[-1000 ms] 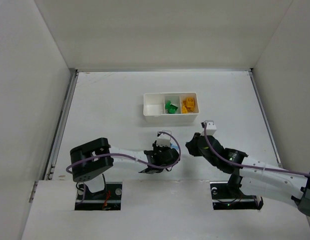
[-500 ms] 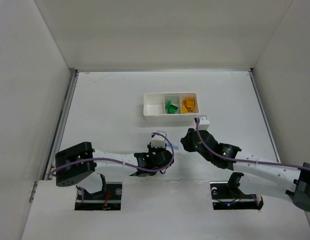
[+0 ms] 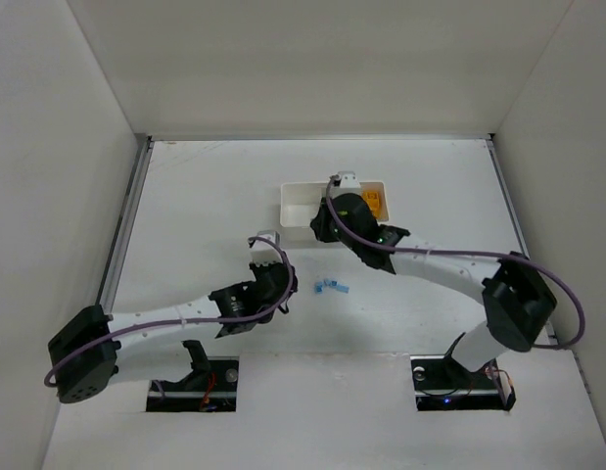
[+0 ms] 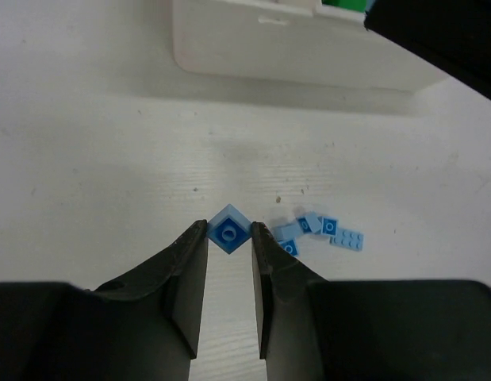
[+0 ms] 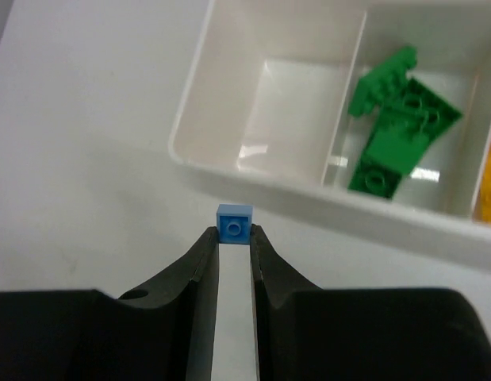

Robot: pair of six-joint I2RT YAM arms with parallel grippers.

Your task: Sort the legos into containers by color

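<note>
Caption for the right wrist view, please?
Right tool grips a blue brick before the tray's empty compartment; green bricks lie in the next.

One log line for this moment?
left jaws: blue brick held | right jaws: second blue brick held, near empty compartment | loose blues: table

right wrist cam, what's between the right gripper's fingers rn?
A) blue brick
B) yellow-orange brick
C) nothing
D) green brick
A: in the right wrist view the right gripper is shut on a small blue brick, held at its fingertips, with the tray behind it in that view.
</note>
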